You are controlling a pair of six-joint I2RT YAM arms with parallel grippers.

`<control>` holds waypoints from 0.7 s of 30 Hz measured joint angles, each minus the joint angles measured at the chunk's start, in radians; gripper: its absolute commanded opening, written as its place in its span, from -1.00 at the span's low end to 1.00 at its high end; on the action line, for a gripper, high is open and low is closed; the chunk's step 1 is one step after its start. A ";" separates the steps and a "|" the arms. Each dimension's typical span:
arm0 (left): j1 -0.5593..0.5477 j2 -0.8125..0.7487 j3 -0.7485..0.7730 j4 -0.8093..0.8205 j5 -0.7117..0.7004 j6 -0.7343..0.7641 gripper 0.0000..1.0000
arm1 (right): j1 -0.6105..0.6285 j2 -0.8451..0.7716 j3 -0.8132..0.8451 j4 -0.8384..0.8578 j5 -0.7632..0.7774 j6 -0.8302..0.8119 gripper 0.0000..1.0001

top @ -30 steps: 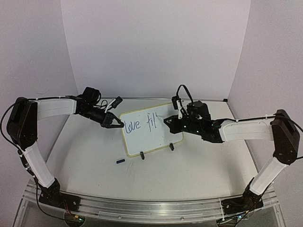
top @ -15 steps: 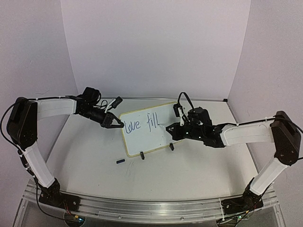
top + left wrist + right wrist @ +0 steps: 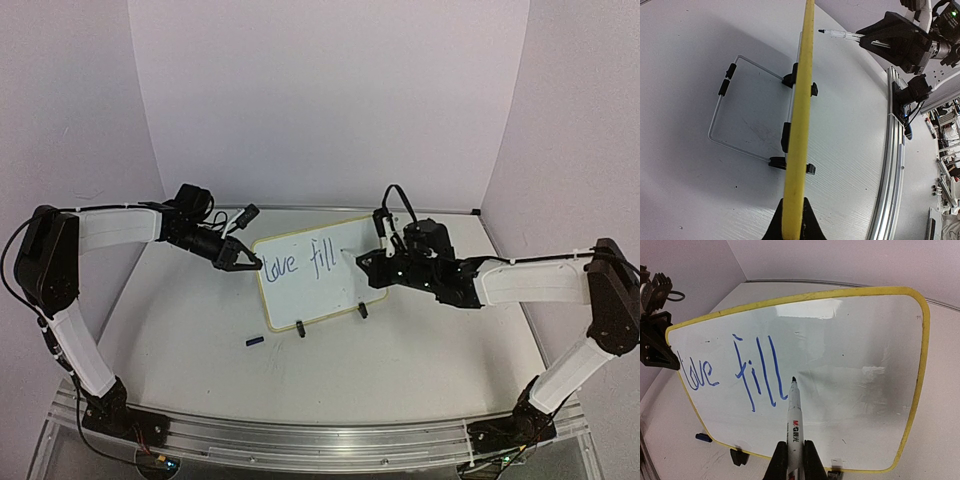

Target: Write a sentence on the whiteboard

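The left gripper [image 3: 243, 260] clamps the whiteboard [image 3: 312, 292] near the desk's far edge; the right gripper [image 3: 370, 262], gripping the marker [image 3: 793, 412], should next extend the sentence [image 3: 746, 385] past "fill".

Pale lilac walls [image 3: 330, 100] enclose white table [image 3: 400, 360]; aluminium rail [image 3: 320, 440] along near edge.

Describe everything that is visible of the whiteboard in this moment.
The whiteboard is small, white and glossy, with rounded corners and a thin yellow rim. It stands on the table on two black clip feet, with a wire frame flat behind. Blue writing on it reads "love fill". The left gripper pinches its left edge. The marker in the right gripper points at it just after the last letter, seemingly not touching.
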State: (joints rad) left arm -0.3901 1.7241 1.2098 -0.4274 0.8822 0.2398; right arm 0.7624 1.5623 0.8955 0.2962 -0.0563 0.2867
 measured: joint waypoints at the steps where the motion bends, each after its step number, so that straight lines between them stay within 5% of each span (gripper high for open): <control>1: 0.000 0.000 0.000 0.000 0.000 0.000 -1.00 | 0.000 0.001 0.004 -0.002 0.001 -0.002 -1.00; 21: -0.002 0.000 0.000 0.000 -0.003 0.000 -1.00 | 0.000 0.042 0.043 -0.005 0.011 -0.013 -1.00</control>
State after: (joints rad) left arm -0.3920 1.7241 1.2098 -0.4274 0.8795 0.2398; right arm 0.7624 1.6047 0.9386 0.2913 -0.0452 0.2737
